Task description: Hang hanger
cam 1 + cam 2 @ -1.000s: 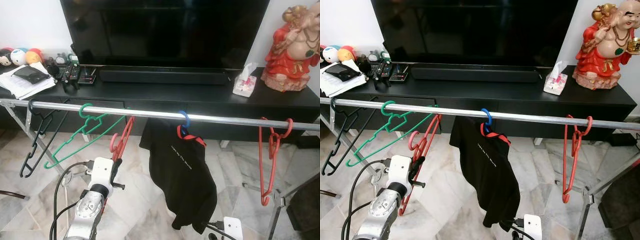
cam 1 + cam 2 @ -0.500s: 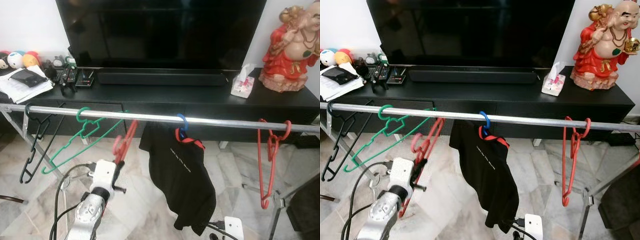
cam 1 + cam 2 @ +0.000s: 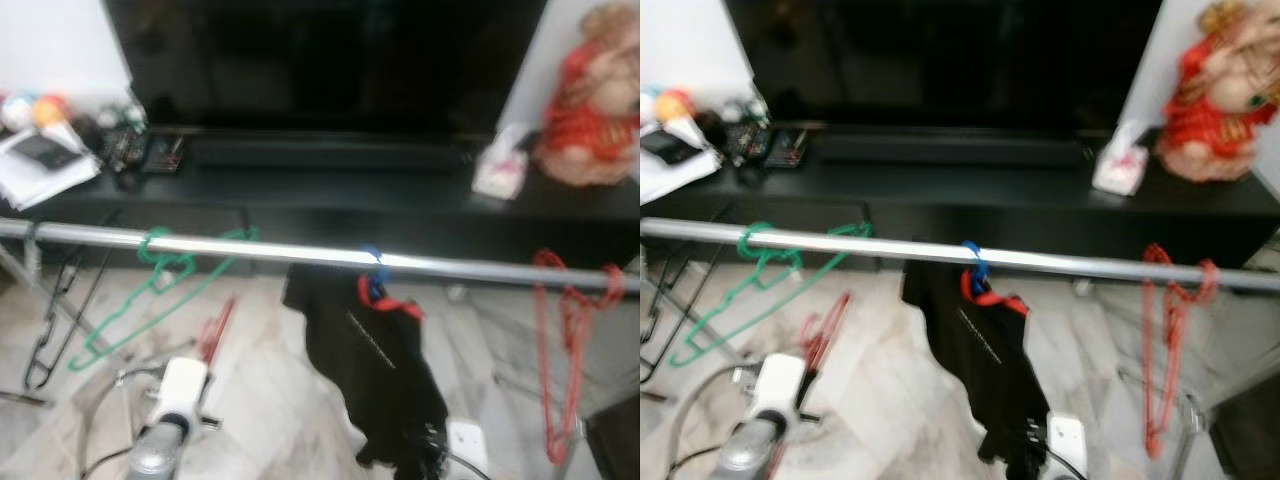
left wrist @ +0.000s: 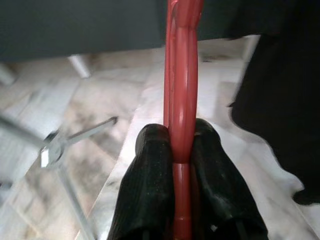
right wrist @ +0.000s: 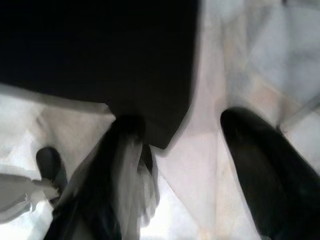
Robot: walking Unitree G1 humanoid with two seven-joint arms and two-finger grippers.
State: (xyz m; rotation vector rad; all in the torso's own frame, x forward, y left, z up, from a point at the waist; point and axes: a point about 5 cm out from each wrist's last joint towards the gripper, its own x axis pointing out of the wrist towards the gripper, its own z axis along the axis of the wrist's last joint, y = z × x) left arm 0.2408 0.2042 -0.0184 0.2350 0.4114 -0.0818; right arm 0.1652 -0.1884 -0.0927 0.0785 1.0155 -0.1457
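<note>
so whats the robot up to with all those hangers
The left gripper is shut on a red hanger, holding it below the metal rail and off it. On the rail hang a green hanger, a black T-shirt on a blue hook, and another red hanger at the right end. The right gripper is open, low beside the shirt's hem. The head views are blurred.
</note>
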